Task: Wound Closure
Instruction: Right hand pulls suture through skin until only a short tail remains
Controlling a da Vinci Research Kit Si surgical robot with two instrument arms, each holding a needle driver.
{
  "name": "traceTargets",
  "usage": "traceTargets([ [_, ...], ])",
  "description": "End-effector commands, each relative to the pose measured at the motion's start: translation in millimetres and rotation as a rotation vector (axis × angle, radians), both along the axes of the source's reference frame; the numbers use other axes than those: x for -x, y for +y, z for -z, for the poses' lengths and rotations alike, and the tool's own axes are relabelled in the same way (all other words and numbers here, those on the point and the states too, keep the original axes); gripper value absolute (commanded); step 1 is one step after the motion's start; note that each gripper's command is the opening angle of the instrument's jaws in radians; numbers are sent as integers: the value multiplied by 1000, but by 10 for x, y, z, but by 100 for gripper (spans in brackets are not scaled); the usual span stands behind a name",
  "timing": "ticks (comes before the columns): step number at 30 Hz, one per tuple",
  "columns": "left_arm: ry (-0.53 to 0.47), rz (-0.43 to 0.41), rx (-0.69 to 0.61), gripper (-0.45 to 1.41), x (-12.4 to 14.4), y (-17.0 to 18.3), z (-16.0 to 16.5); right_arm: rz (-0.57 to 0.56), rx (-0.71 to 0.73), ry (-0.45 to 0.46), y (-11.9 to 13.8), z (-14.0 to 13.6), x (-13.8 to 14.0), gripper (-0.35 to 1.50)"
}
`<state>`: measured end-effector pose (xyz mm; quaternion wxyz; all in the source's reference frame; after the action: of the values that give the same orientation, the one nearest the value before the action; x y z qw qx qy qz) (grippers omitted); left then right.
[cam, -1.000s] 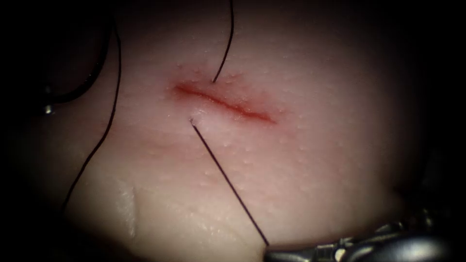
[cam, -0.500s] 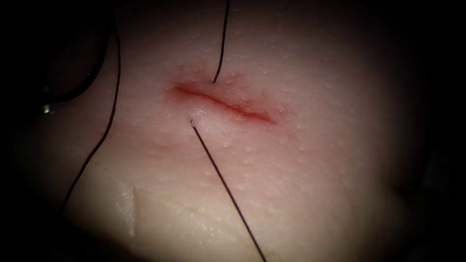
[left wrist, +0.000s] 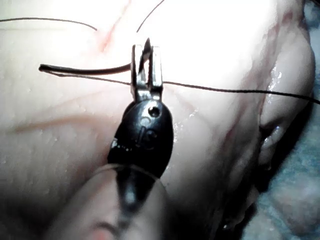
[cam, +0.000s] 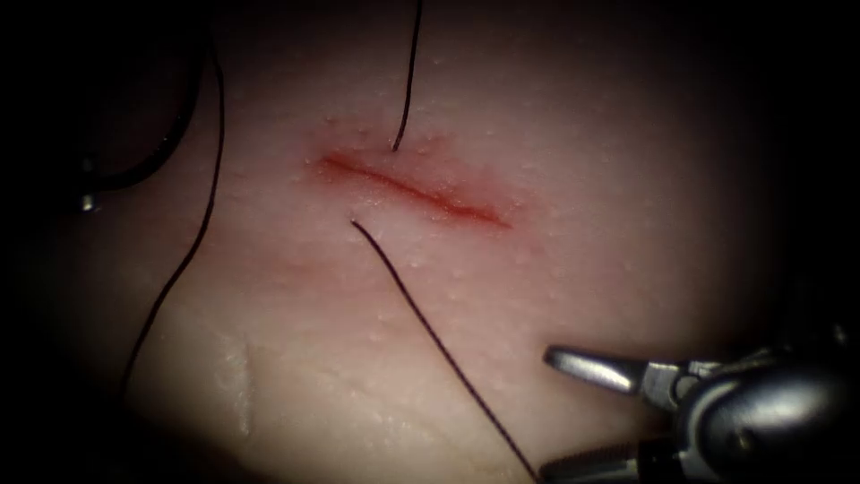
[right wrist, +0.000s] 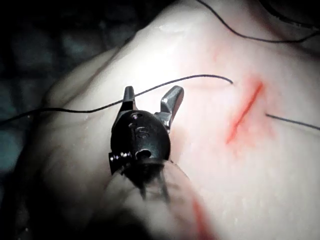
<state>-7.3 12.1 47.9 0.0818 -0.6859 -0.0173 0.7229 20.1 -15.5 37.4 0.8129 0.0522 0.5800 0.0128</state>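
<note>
Showing the right tool (cam: 573,412) low and to the right of the cut (cam: 412,190), well apart from it, with its two jaws spread wide and holding nothing. The thread (cam: 430,332) leaves the tissue (cam: 582,179) just below the left end of the cut and runs down and to the right, passing close beside the tip of the lower jaw. A second run of thread enters the tissue just above the same end of the cut, and a third hangs far out on the left.

The cut is a thin, slanting red line with a pink halo and red fluid along it. Its edges lie close together, and the surrounding tissue is pale and finely pimpled.

The right wrist view adds that the thread (right wrist: 150,89) crosses the open gap of the right tool (right wrist: 150,97) without being pinched.

The left wrist view shows the left tool (left wrist: 146,62), its jaws pressed together on the needle (left wrist: 85,69). It grips the needle near one end, so a short dark tip pokes past the jaws and the long curve reaches out sideways, clear of the tissue (left wrist: 225,45). Thread (left wrist: 240,91) trails across just beneath the needle.
</note>
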Motion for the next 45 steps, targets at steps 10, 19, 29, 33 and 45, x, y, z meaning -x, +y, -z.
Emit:
traceTargets([
  [10, -2, -1, -3, -45, 6, -9, -5, -13, 22, -19, 29, -35, -38, 143],
  [19, -2, -2, -2, -45, 5, -10, -5, -7, 60, -18, 48, -60, -76, 140],
  [29, -4, -5, -3, -45, 1, -11, -4, 22, 86, -45, 45, -95, -90, 138],
  [33, -4, -5, -3, -45, 1, -11, -4, 27, 91, -42, 42, -104, -93, 136],
  [45, -5, -6, -4, -45, 0, -10, -3, 49, 90, 1, 38, -103, -127, 115],
])
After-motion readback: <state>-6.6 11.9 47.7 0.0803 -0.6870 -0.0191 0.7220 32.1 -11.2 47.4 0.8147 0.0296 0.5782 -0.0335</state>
